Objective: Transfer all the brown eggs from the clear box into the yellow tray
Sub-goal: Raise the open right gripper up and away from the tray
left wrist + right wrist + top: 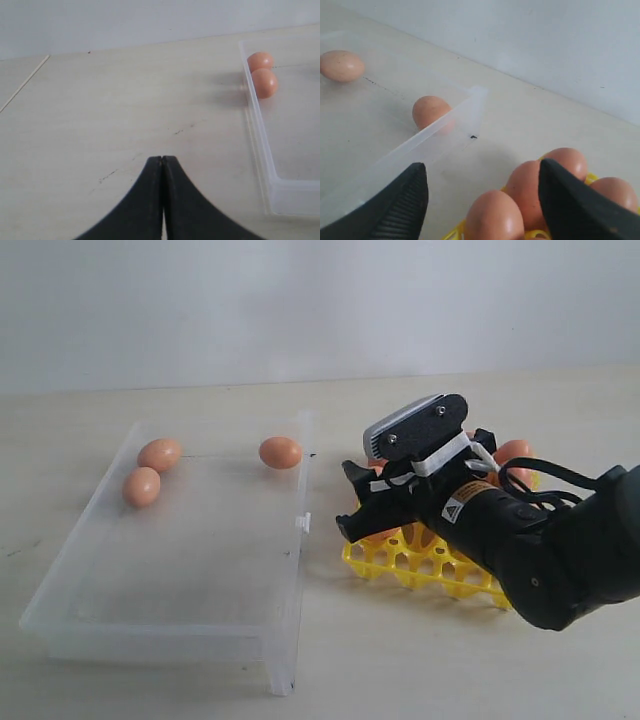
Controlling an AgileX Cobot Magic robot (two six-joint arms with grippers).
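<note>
Three brown eggs lie in the clear box (190,560): two (160,454) (142,487) at its far left, one (281,452) at its far right corner. The yellow tray (425,562) stands right of the box and holds several brown eggs (495,215) (527,185). My right gripper (350,502) hovers open over the tray's edge nearest the box; in the right wrist view the gripper (482,167) has tray eggs below its spread fingers, none gripped. My left gripper (162,159) is shut and empty over bare table, left of the box wall (257,130).
The right arm covers much of the tray. A small latch tab (302,523) sticks out from the box wall facing the tray. Pale tabletop surrounds both containers, with a white wall behind.
</note>
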